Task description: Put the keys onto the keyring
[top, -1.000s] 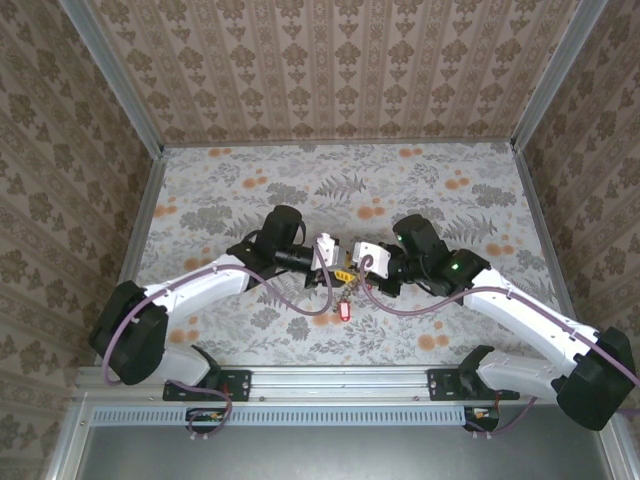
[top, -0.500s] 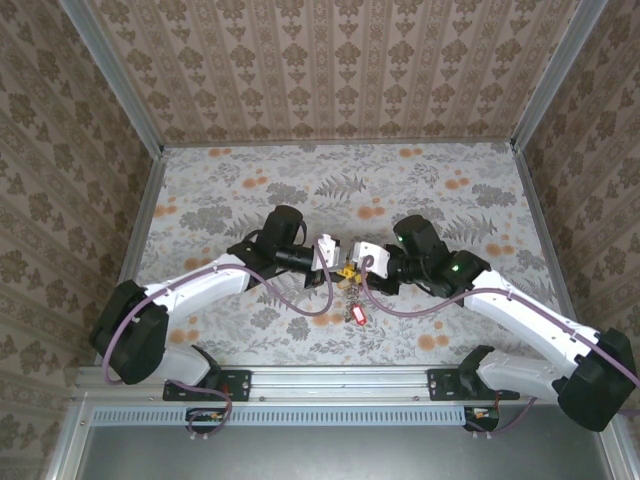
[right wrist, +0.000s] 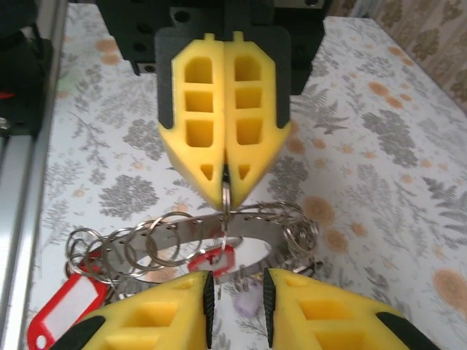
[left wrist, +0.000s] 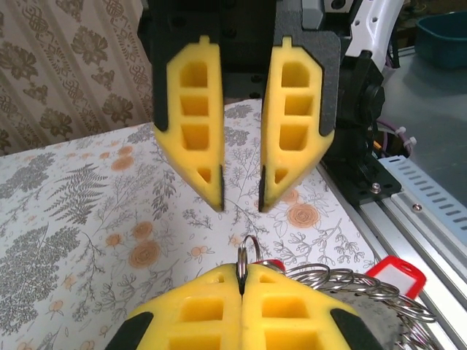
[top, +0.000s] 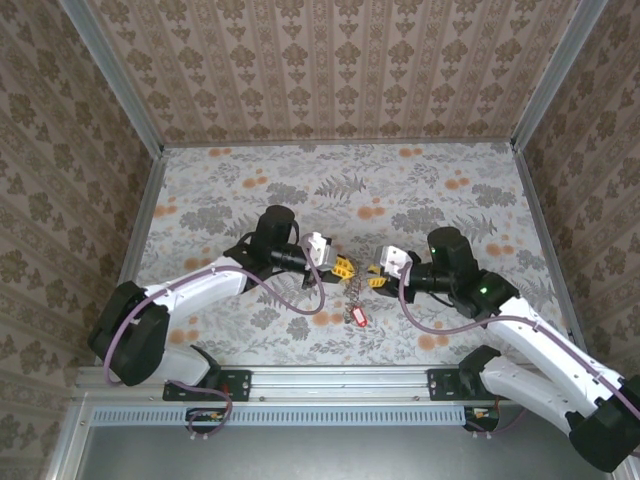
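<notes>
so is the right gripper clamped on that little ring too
No, in the left wrist view the right gripper has its fingers apart with tablecloth showing between them, while the left gripper pinches the small ring.

Both arms reach inward over the floral table [top: 450, 200], so that the left gripper [top: 341, 267] and the right gripper [top: 377, 279] point their yellow tips at each other near the middle, close but apart. The keyring [top: 354, 291], a small tangle of grey metal, sits just below the gap between the tips, nearer the left one. A red key [top: 357, 316] tag lies at its near end, towards the arm bases.
</notes>
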Tool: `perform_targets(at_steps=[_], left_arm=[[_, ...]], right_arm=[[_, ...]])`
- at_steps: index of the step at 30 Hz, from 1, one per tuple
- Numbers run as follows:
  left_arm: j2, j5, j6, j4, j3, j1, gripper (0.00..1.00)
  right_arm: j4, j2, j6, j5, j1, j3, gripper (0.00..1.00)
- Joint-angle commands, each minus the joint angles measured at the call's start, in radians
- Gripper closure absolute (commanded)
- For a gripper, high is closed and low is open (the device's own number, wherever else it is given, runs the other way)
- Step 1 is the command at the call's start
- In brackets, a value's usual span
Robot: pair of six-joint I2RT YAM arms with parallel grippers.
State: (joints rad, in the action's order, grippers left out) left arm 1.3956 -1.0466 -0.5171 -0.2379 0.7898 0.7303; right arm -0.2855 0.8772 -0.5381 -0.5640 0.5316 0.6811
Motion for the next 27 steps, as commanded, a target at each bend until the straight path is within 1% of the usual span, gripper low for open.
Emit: perform_targets(at_steps=[1, 6, 10, 12, 14, 17, 22, 26, 27], left_arm=[[-0.022, -0.052, 0.030, -0.080, -0.006, -0.006, 1.00], [-0.027, -0.048, 0.037, -0.091, -0.008, -0.004, 1.00], [-0.027, -0.048, 0.059, -0.137, -0.021, -0.003, 1.00], [-0.029, -0.043, 0.075, -0.172, -0.029, -0.002, 1.00], [-0.026, -0.037, 0.079, -0.185, -0.029, 0.001, 1.00], [-0.019, -0.022, 0.092, -0.227, -0.037, 0.013, 1.00], [0.004, -0.006, 0.163, -0.359, -0.066, 0.024, 1.00], [0.027, -0.002, 0.192, -0.409, -0.071, 0.035, 1.00], [0.033, 0.007, 0.196, -0.418, -0.071, 0.040, 1.00]], right_arm=[[0.028, 0.046, 0.029, -0.097, -0.005, 0.043, 0.78], [0.059, 0.102, 0.047, -0.123, -0.005, 0.063, 0.80], [0.072, 0.137, 0.066, -0.106, -0.005, 0.074, 0.97], [0.070, 0.157, 0.071, -0.106, -0.005, 0.078, 1.00], [0.069, 0.182, 0.076, -0.115, -0.005, 0.080, 1.00], [0.118, 0.195, 0.103, -0.119, -0.002, 0.068, 0.93], [0.197, 0.202, 0.131, -0.117, 0.002, 0.073, 0.89], [0.213, 0.207, 0.119, -0.124, 0.005, 0.087, 0.82], [0.224, 0.207, 0.119, -0.130, 0.006, 0.087, 0.82]])
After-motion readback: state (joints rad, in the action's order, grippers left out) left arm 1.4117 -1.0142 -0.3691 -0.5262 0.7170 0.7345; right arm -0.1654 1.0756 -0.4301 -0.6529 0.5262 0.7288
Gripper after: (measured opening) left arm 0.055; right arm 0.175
